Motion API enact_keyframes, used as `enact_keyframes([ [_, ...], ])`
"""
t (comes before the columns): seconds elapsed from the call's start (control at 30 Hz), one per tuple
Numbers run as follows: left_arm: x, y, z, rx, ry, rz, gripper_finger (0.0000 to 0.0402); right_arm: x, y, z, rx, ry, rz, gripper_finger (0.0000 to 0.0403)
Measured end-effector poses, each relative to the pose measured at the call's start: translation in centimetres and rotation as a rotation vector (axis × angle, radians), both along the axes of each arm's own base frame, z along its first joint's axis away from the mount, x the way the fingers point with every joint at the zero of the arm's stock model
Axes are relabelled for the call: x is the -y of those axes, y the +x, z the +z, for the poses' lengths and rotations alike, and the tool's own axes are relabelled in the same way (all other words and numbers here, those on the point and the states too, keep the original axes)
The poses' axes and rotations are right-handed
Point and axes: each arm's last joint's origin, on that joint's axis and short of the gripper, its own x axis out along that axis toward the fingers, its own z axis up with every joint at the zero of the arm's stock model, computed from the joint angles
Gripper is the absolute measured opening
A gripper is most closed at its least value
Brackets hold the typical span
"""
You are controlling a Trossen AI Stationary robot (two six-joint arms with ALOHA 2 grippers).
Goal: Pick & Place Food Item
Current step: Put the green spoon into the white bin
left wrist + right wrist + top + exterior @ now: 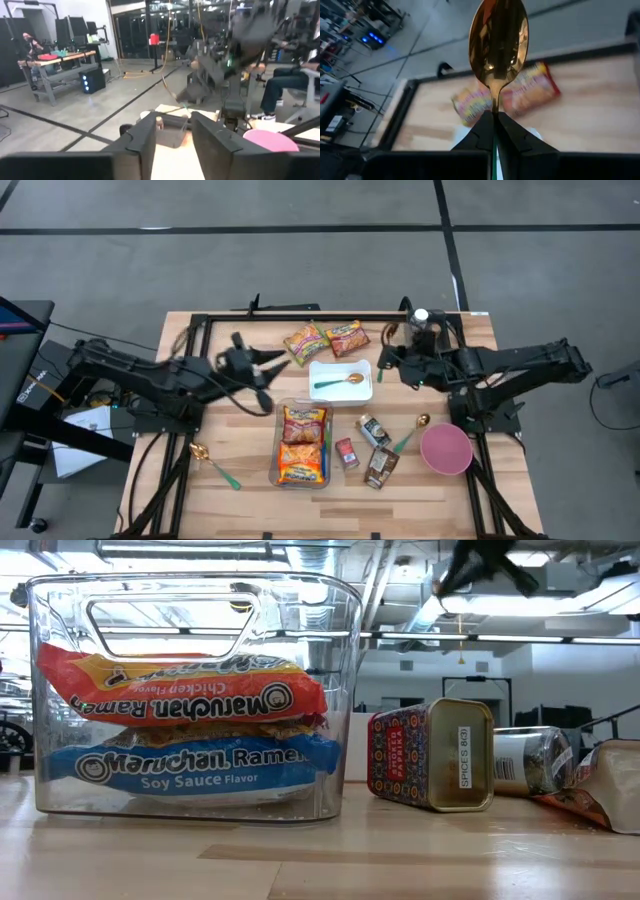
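Observation:
My right gripper is shut on a gold spoon and is held over the table's far right part, near the white tray. A second spoon with a green handle lies in that tray. Two ramen packets lie flat on the table beyond the tray. A clear bin holds more ramen packets. My left gripper is open and empty, left of the tray and above the table. My right gripper pinches the spoon's thin neck, just behind the bowl, between its two fingertips. The bowl sticks out past the fingertips, in line with the fingers. The handle shows between the fingers. The spoon is lifted clear of the table.
A pink bowl stands at the near right. Spice tins and jars lie between the bowl and the bin. One spoon lies by the bowl and another spoon lies at the near left. A black frame runs along the table's far edge.

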Motion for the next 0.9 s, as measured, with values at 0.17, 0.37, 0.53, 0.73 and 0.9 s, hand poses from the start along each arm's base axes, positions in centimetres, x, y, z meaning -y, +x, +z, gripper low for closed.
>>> enact_keyframes([
  [0.17,-0.1,2.4,-1.3,-0.003,-0.004,0.017,0.0159,0.1,2.5,3.1,0.001,-0.065,0.028,0.0001],
  [0.37,-1.2,4.3,-2.4,0.043,-0.104,-0.016,0.0190,-0.2,5.5,5.3,0.015,-0.132,0.083,0.0001],
  [0.53,-2.5,5.6,-3.1,0.073,-0.158,-0.052,0.0192,-0.6,8.2,5.7,0.045,-0.159,0.126,0.0001],
  [0.73,-3.9,6.9,-4.0,0.095,-0.214,-0.060,0.0175,-0.9,10.3,4.8,0.033,-0.140,0.163,0.0001],
  [0.9,-4.6,7.7,-4.8,0.089,-0.278,-0.118,0.0169,-1.0,10.5,5.3,0.059,-0.157,0.199,0.0001],
])
